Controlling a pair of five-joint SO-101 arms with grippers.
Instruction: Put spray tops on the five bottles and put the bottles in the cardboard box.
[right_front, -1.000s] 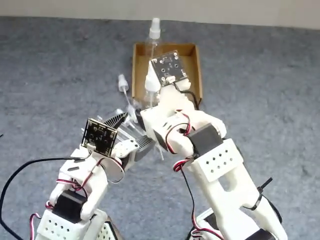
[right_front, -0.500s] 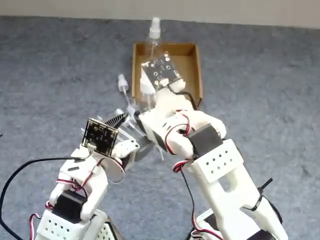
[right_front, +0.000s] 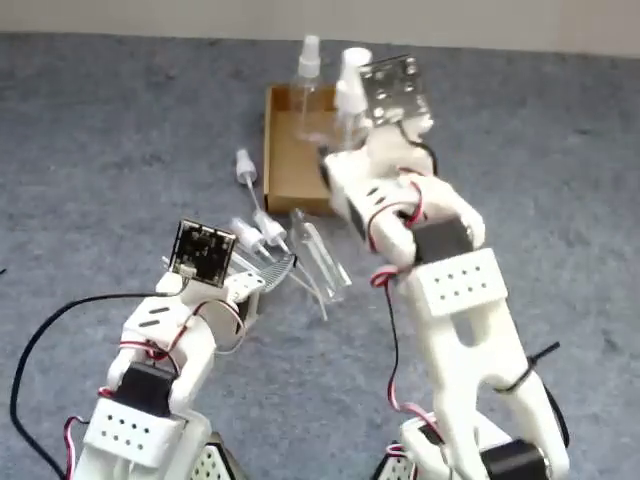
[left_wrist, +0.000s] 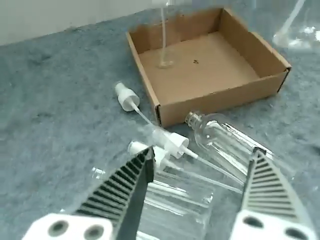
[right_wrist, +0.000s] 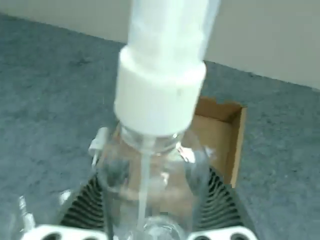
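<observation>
Capped bottle (right_wrist: 150, 170) gripped in right claw (right_wrist: 152, 212), aloft near cardboard box (right_front: 283, 185) corner.

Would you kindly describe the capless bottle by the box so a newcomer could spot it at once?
Find the cardboard box on the grey carpet. Just outside its wall nearest the arms, a clear bottle lies on its side, bare neck toward the box. Unlike the standing bottle in the box and the held bottle in the right gripper, it has no spray top.

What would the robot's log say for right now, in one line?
right gripper: shut on capped bottle near box | left gripper: open above loose spray tops | box: holds one standing bottle
</observation>
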